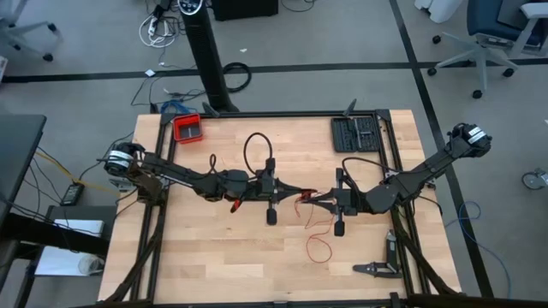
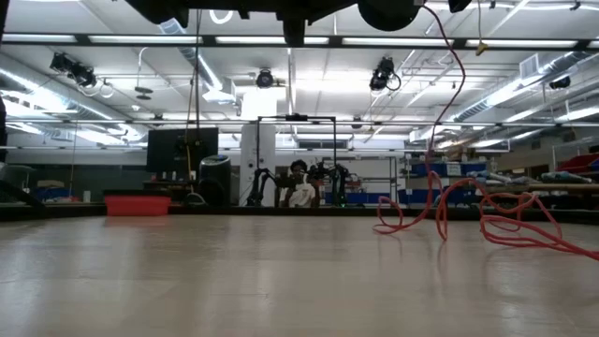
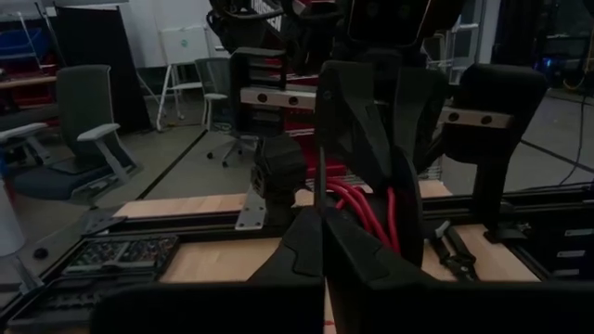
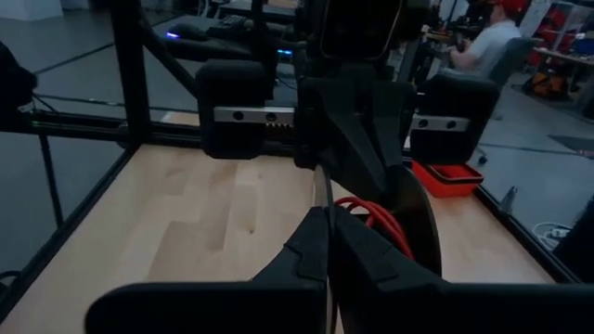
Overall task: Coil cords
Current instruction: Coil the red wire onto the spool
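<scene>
Left gripper (image 1: pixel 297 194): mid-bench, jaws pinching the red cord (image 1: pixel 318 249).
Right gripper (image 1: pixel 311 199): facing it, jaws pinching the same cord.
Cord: bunched between grippers, tail looping on bench (image 1: pixel 214 257).

Left end effector (image 1: pixel 295 193) closed, right end effector (image 1: pixel 312 199) closed, tips nearly meeting mid-table

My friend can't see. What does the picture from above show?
Two robot arms meet mid-table, the left gripper and right gripper both shut on a thin red cord that trails in loops toward the table's front edge.
</scene>
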